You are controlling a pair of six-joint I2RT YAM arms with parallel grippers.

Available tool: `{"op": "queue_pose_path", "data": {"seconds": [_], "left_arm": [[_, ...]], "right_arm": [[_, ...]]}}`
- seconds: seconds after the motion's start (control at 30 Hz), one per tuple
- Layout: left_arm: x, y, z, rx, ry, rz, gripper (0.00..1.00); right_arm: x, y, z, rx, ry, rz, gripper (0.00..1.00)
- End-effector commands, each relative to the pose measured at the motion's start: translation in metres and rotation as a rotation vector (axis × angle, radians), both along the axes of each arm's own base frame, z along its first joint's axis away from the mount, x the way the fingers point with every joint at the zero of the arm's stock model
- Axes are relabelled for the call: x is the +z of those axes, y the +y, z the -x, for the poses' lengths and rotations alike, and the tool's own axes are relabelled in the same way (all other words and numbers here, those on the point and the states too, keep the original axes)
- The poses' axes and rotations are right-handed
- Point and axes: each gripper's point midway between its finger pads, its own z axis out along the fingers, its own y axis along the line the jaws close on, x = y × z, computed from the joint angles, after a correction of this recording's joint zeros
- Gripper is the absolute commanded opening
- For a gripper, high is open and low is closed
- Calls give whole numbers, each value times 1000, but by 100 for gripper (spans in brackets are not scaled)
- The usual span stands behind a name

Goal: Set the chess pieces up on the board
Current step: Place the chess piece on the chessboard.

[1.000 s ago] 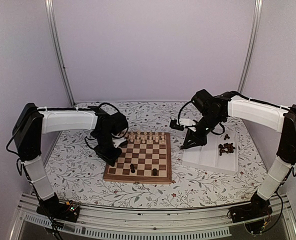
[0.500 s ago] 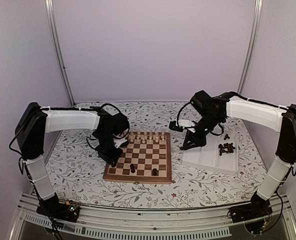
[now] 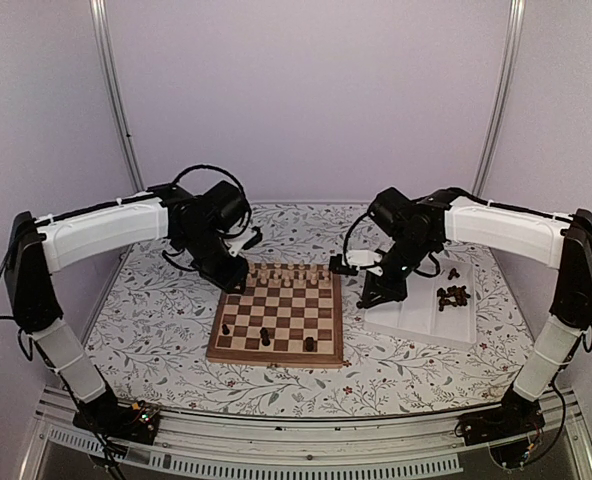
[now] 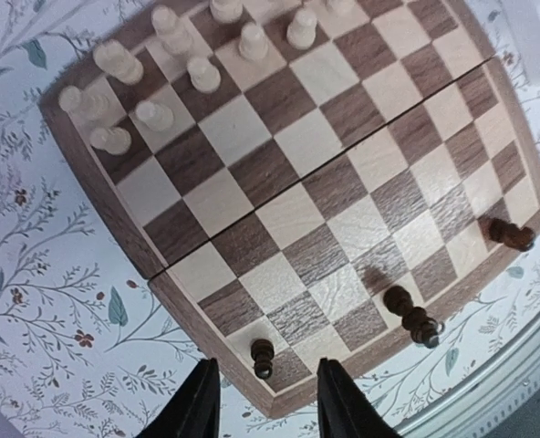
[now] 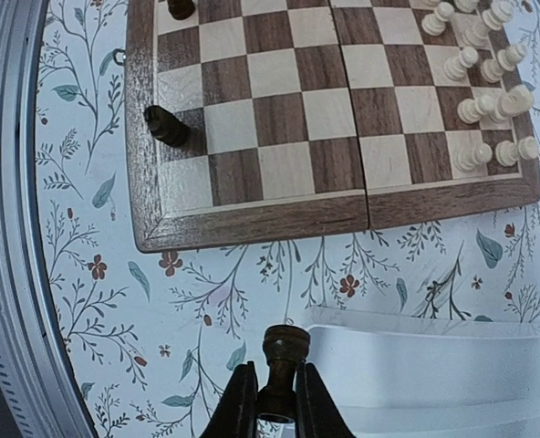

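Site: table point(image 3: 156, 330) under a floral cloth; two arms reaching in from the near edge
Board point(image 3: 281, 322): lies flat at the middle of the table; brown border, dark and tan squares
Tray point(image 3: 421, 322): white, ridged; on the table just to the right of the board, not touching it
Left pincer point(image 4: 266, 408): jaws parted, nothing held; raised above the board's left side, fingers point(image 4: 200, 403) pointing down at it
Freed pawn point(image 4: 263, 358): small dark chessman standing upright on a square close to the board's near-left corner; seen in the gap between the left fingers, clear of both
Right pincer point(image 5: 276, 412): narrow, clamped on a dark chessman point(image 5: 285, 358); its round end sticks out past the fingertips
Right pincer, place: hangs over the strip of cloth between board and tray, at the tray's left edge
Other dark pieces on the board point(image 3: 265, 336): a few along the near rows, spaced apart; all stand upright
Dark pieces in the tray point(image 3: 452, 295): a loose cluster at its far right part
Pale pieces point(image 3: 294, 272): cream chessmen standing along the board's two far rows
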Motion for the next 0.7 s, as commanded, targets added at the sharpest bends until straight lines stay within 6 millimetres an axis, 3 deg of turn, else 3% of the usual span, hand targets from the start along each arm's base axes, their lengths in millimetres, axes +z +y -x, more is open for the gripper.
{"op": "queue_pose_path", "data": {"seconds": [0.0,0.2,0.47,0.67], "left_arm": [[54,3,-34,39,-245,84,40],[73,14,-34,101,-339,159,41],[79,29,-28,144,-401,195,42],[71,32,-23,139,-389,196,43]], "right_arm": [[-11,18,16,100,-49,99,8],[-32,33,22,168,-84,224,8],[-38,56,25,237,-118,280,9],[-45,70,31,274,-110,295,9]]}}
